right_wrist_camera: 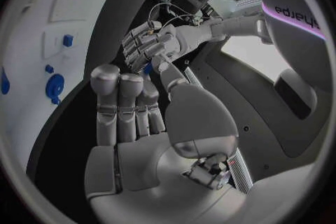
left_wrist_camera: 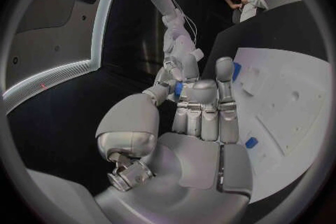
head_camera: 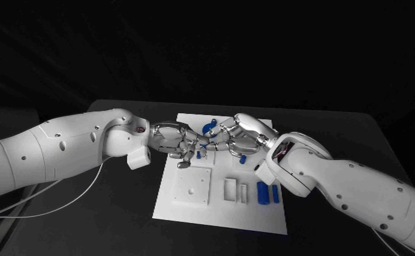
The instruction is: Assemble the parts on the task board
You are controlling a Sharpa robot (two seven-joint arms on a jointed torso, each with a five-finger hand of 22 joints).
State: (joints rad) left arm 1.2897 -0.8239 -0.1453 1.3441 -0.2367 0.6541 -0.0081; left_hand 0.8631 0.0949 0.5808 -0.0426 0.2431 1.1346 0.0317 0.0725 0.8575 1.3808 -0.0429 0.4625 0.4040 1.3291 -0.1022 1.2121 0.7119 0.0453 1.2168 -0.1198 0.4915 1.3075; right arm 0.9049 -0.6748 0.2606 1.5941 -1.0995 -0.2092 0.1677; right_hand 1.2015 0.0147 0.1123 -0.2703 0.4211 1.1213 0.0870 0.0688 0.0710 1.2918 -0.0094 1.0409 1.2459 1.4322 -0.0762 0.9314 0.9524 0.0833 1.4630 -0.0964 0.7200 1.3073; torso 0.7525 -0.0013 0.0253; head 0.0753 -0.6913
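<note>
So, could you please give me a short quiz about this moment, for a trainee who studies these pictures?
1. True or false: the left robot hand and the right robot hand are far apart, away from the task board.
2. The two long blue parts lie: A) side by side on the board, B) stacked, C) in a hand.
3. Fill in: the small part between the touching fingertips is coloured ____.
Key: 1 false, they meet above the board; 2 A; 3 blue.

A black table (head_camera: 346,130) spreads across the scene, and thin white cables (head_camera: 60,199) trail along its near left side.
</note>
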